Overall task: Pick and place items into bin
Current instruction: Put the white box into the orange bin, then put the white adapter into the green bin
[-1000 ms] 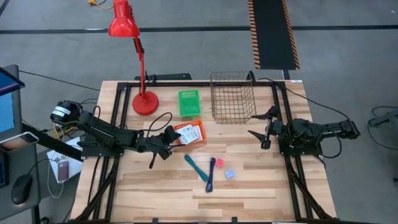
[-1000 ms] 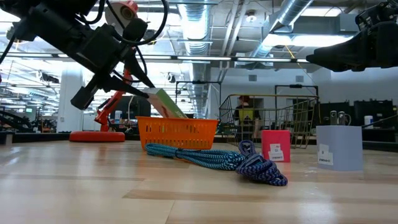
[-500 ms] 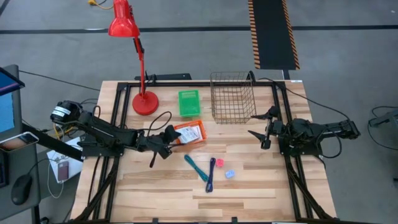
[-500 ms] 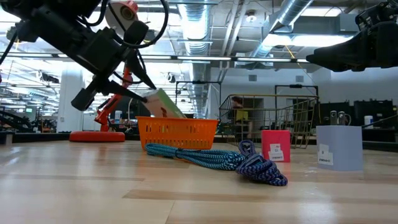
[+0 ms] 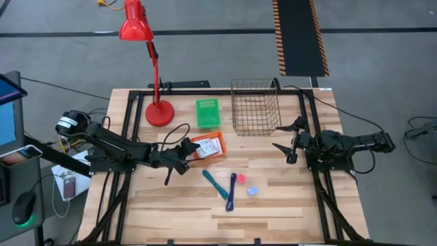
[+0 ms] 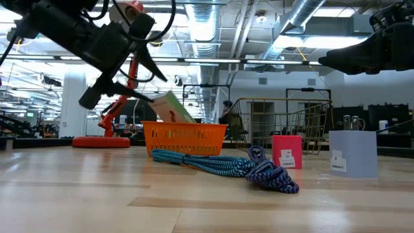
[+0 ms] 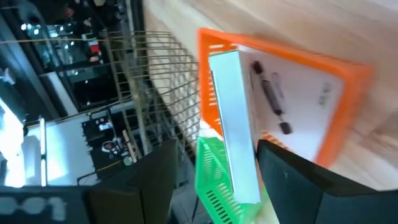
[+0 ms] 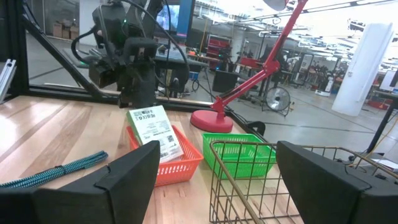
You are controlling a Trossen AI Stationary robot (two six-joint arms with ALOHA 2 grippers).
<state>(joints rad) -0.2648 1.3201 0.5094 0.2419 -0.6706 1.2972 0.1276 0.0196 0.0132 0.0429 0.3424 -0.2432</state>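
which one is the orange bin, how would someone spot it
Start at the red desk lamp base at the table's back left. Next to it sits a green basket; just in front of that is the orange bin, the only one holding white printed packets.

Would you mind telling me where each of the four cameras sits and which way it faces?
High view: above the table, looking straight down; both arms show, left gripper by the orange bin.
Low view: at table-top height, looking level across; the left arm comes in from above, by the orange bin.
Left wrist view: on the left arm, facing the orange bin and white packet; its dark fingers show.
Right wrist view: on the right arm, facing the wire basket; right gripper open.
Shared: both wrist views show the orange bin.
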